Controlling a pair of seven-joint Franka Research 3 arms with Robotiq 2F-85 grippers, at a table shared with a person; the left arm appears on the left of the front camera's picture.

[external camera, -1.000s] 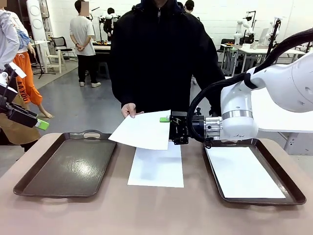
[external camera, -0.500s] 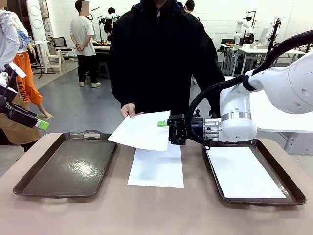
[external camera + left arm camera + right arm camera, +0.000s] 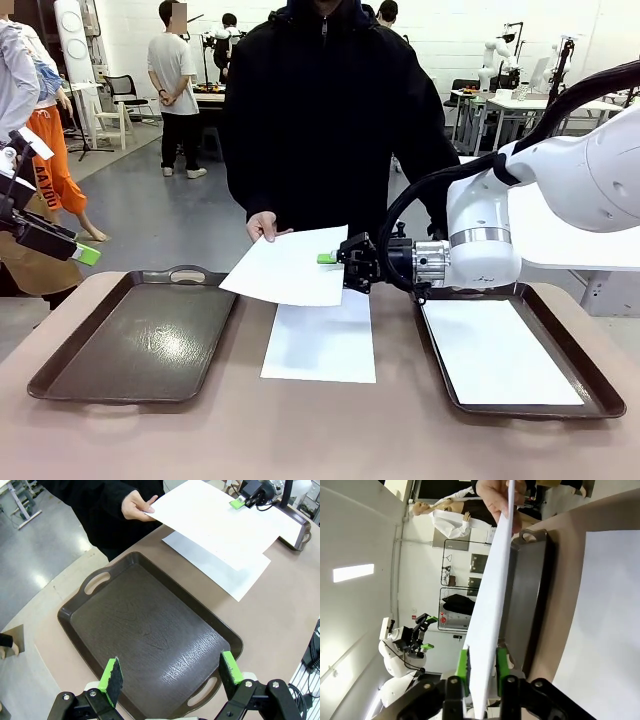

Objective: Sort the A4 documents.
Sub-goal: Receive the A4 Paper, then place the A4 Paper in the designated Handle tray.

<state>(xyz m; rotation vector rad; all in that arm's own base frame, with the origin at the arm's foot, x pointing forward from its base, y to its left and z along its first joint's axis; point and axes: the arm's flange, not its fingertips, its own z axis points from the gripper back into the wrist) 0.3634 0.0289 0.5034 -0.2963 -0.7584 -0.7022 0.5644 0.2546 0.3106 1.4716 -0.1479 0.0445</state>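
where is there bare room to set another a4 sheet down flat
Best bare spot: the inside of the left tray, nothing in it. The table strip between the trays and the robot's edge is bare too. Crowded: the middle, where the held sheet hangs over the sheet on the table, and the right tray, nearly covered by another sheet.

On the table point(image 3: 320, 430), left tray point(image 3: 60, 375) and right tray point(image 3: 600, 395) flank 1 flat sheet point(image 3: 320, 345); the right tray holds an inner sheet point(image 3: 495, 350). Above the flat sheet, my right tool point(image 3: 333, 258) pinches a raised sheet point(image 3: 288, 268).
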